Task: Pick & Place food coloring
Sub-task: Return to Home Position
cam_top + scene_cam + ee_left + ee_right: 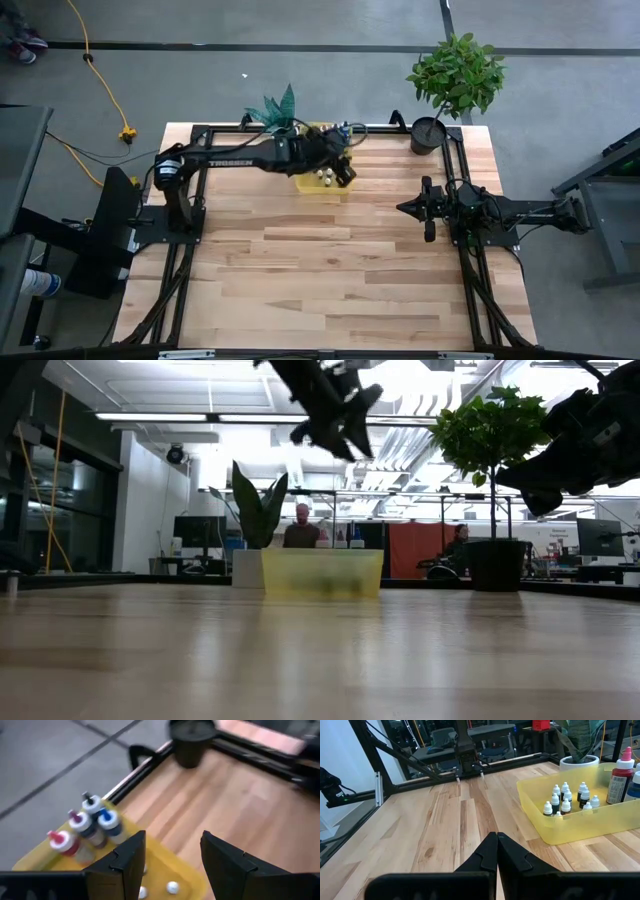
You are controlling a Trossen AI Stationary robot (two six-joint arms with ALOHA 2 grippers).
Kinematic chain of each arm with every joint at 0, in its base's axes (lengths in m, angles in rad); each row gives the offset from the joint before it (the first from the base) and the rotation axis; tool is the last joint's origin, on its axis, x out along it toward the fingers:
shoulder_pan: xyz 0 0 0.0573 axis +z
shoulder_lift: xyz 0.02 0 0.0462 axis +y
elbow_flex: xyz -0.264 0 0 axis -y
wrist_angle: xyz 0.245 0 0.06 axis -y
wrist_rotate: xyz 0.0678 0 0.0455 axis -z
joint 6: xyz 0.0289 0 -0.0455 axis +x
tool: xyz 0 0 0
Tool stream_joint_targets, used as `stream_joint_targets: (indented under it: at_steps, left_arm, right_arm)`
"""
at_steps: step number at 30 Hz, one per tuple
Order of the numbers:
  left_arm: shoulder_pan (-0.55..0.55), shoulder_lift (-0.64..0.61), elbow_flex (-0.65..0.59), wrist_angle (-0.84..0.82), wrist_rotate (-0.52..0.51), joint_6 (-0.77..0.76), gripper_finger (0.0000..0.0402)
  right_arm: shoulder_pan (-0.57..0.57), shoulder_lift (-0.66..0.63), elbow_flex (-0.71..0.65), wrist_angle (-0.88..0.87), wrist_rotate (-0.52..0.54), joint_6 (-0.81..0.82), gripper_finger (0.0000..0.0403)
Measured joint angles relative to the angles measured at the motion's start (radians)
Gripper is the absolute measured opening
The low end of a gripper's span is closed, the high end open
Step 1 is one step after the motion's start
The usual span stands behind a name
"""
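Left gripper (343,172) hangs above the translucent yellow plastic tray (570,832) at the far edge of the wooden table (300,290). Its blocky dark fingers are apart and hold nothing. Food coloring (565,800): small white-capped bottles upright inside tray. Right gripper (496,840) near right edge, tapered fingers pressed together.

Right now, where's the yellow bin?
High view: the yellow bin sits at the table's far edge beside the snake plant, under the open left claw.
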Motion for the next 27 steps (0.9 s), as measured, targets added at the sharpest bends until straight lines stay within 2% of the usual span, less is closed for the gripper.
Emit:
stream_joint_targets:
  at_steps: [4,10,14,19,21,27]
  left_arm:
    - [-0.069,-0.023,0.002,0.005,0.015,0.049,0.0179]
    - [-0.164,-0.027,0.002,0.009,0.13,0.05,0.0168]
    - [-0.203,-0.027,0.002,0.02,0.198,0.044,0.0127]
    - [-0.224,-0.028,-0.031,0.052,0.205,0.043,0.004]
    - [-0.224,-0.034,-0.065,0.079,0.247,0.041,0.0011]
    - [-0.235,-0.081,-0.194,0.233,0.277,0.071,0.0004]
  right_arm:
    - [0.0,0.0,0.0,0.0,0.0,0.0,0.0]
    - [0.0,0.0,0.0,0.0,0.0,0.0,0.0]
    - [0.0,0.0,0.0,0.0,0.0,0.0,0.0]
    - [0.0,0.0,0.0,0.0,0.0,0.0,0.0]
    - [0.0,0.0,0.0,0.0,0.0,0.0,0.0]
    - [0.0,0.0,0.0,0.0,0.0,0.0,0.0]
